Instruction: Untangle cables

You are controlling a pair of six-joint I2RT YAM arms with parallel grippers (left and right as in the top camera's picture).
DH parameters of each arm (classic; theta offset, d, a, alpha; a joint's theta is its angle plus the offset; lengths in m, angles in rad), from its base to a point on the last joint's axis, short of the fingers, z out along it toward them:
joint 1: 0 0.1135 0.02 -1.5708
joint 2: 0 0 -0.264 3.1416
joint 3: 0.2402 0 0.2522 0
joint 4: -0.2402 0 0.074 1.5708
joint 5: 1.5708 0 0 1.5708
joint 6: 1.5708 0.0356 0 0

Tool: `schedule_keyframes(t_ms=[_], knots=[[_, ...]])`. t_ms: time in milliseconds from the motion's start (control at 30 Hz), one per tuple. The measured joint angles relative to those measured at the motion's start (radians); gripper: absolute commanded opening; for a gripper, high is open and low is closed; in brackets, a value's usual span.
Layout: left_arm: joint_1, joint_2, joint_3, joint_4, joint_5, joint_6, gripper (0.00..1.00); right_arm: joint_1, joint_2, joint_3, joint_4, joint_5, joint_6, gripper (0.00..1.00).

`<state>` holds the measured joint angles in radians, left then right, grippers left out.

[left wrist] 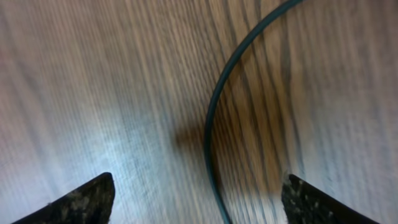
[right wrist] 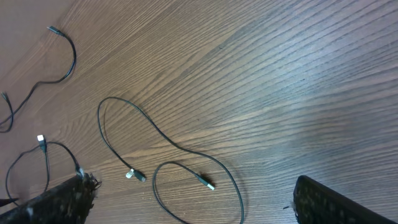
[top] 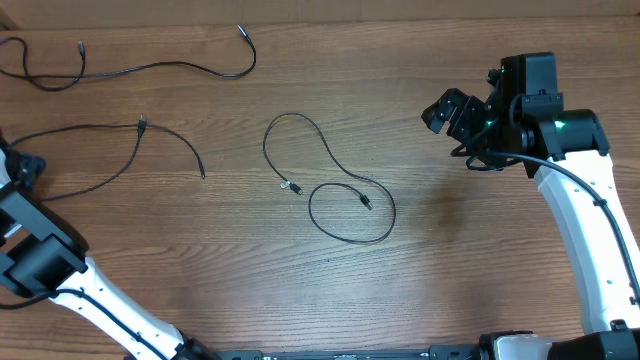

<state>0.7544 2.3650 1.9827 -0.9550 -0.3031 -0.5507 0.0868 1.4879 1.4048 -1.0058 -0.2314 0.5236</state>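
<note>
Lying nearest at centre, a looped cable (top: 334, 163) rests on the wooden table (top: 480, 260), well apart from the others. Spread wide, the left gripper (left wrist: 198, 183) straddles the left cable (top: 136, 150) without pinching it. Far right, the right gripper (top: 450, 110) hangs spread. Farthest lies a third cable (top: 160, 66).

The top cable (top: 165, 66) is lying across the far left corner. The left cable (top: 190, 152) is stretching below it, and the looped cable (top: 393, 212) is sitting mid-table (top: 450, 260). The right gripper (top: 447, 110) is hovering well right of that loop, and the left arm (top: 40, 255) is crouching at the left edge.
</note>
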Motion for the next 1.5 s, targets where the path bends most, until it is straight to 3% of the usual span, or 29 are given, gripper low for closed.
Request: schedule_keyframes(t_ms=[100, 167, 200, 267, 333, 367, 400, 433, 567, 700, 733, 767, 833, 1100, 1367, 1433, 1500], knots=[[0.000, 0.032, -0.015, 0.024, 0.005, 0.008, 0.83, 0.000, 0.000, 0.000, 0.000, 0.000, 0.000, 1.00], [0.000, 0.038, -0.014, 0.039, 0.012, 0.010, 0.65, 0.000, 0.000, 0.000, 0.000, 0.000, -0.001, 1.00], [0.000, 0.039, -0.014, 0.044, 0.017, 0.016, 0.38, 0.000, 0.000, 0.000, 0.000, 0.000, 0.000, 1.00], [0.000, 0.046, -0.013, 0.061, 0.036, 0.019, 0.24, 0.000, 0.000, 0.000, 0.000, 0.000, 0.000, 1.00], [-0.003, 0.055, -0.005, 0.085, 0.062, 0.027, 0.17, 0.000, 0.000, 0.000, 0.000, 0.000, 0.000, 1.00], [-0.005, 0.055, -0.005, 0.090, 0.069, 0.032, 0.17, 0.000, 0.000, 0.000, 0.000, 0.000, 0.000, 1.00], [-0.005, 0.056, -0.005, 0.092, 0.073, 0.032, 0.23, 0.000, 0.000, 0.000, -0.001, 0.000, 0.000, 1.00], [-0.005, 0.057, -0.005, 0.094, 0.083, 0.035, 0.36, 0.000, 0.000, 0.000, 0.000, 0.000, 0.000, 1.00], [0.003, 0.057, -0.003, 0.103, 0.108, 0.056, 0.15, 0.000, 0.000, 0.000, 0.000, 0.000, 0.000, 1.00], [0.003, 0.058, -0.003, 0.116, 0.133, 0.081, 0.20, 0.000, 0.000, 0.000, 0.000, 0.000, 0.000, 1.00], [0.003, 0.058, -0.003, 0.118, 0.141, 0.087, 0.17, 0.000, 0.000, 0.000, 0.000, 0.000, 0.000, 1.00], [0.005, 0.058, -0.003, 0.121, 0.151, 0.095, 0.08, 0.000, 0.000, 0.000, 0.000, 0.000, 0.000, 1.00], [0.006, 0.058, -0.003, 0.138, 0.174, 0.115, 0.04, 0.000, 0.000, 0.000, 0.000, 0.000, 0.000, 1.00], [0.006, 0.077, 0.019, 0.224, 0.288, 0.162, 0.04, 0.000, 0.000, 0.000, -0.001, 0.000, 0.000, 1.00], [0.006, 0.127, 0.197, 0.187, 0.453, 0.189, 0.04, 0.000, 0.000, 0.000, 0.000, 0.000, -0.001, 1.00], [0.007, 0.127, 0.237, 0.161, 0.446, 0.188, 0.12, 0.000, 0.000, 0.000, 0.000, 0.000, 0.000, 1.00], [0.007, 0.127, 0.258, 0.127, 0.417, 0.180, 0.12, 0.000, 0.000, 0.000, 0.000, 0.000, -0.001, 1.00]])
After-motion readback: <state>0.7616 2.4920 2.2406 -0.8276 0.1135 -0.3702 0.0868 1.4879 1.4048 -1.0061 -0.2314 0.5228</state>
